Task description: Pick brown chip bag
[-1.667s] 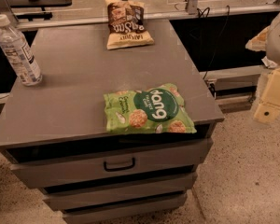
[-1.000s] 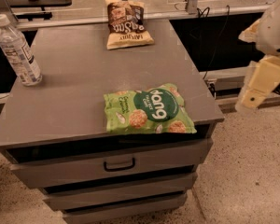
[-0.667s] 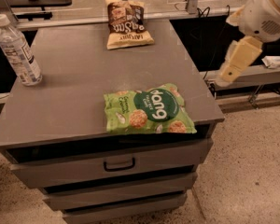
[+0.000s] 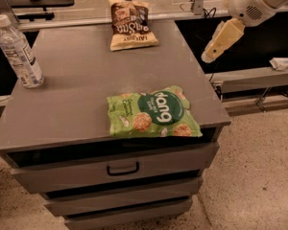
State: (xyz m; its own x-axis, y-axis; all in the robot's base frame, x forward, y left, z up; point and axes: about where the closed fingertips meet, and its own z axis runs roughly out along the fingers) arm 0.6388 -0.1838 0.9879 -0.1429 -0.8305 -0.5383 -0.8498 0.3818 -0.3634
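Observation:
The brown chip bag (image 4: 130,23) lies flat at the far edge of the grey cabinet top (image 4: 77,85). It is dark brown above with white lettering and has a cream-yellow band at its near end. My gripper (image 4: 212,52) hangs off the white arm at the upper right, just beyond the cabinet's right edge. It is well to the right of the brown bag and nearer to me, and touches nothing.
A green "dang" bag (image 4: 152,112) lies near the front edge of the top. A clear water bottle (image 4: 19,52) stands at the left edge. Drawers (image 4: 122,168) fill the cabinet front. A low shelf (image 4: 259,75) runs at the right.
The arm has swung in from the right edge of the view, up and to the left, toward the cabinet's right side. The bags and bottle have not moved.

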